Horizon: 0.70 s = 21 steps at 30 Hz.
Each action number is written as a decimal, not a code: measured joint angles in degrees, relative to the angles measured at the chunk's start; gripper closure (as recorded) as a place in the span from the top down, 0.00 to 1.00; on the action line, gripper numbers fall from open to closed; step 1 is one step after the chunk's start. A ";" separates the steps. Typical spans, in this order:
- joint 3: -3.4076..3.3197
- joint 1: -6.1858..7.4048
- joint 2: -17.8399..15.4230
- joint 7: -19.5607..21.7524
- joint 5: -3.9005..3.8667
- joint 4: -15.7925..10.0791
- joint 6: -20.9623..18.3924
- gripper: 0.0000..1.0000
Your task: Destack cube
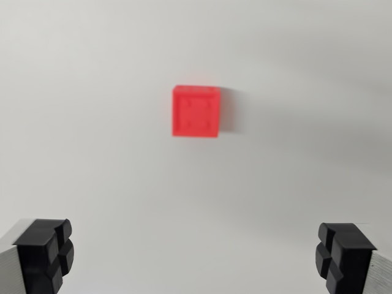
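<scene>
Plain white surface (pixel 92 153) fills the whole frame, bare and evenly lit, with only a soft shadow on the right of the one thing lying on it. At the lower left corner sits one black fingertip (pixel 46 254) of the tool (pixel 196 257), and its twin sits at the lower right corner; they stand wide apart with nothing between them, so the tool is fully spread and empty. That spread looks like readiness to come down around something.

Just above the middle of the frame lies the red cube (pixel 196 111), well apart from both fingertips. It looks blurred. Its faces sit square to the frame edges, and it has no long axis to speak of. A thin strip of its far side shows along the top. Whether a second cube hides beneath it I cannot tell from straight overhead.
</scene>
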 joint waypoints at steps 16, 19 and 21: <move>0.00 0.00 -0.32 0.00 0.00 0.43 -0.84 1.00; 0.00 0.00 -0.32 0.00 0.00 0.43 -0.85 1.00; 0.00 0.00 -0.32 0.00 0.00 0.43 -0.84 1.00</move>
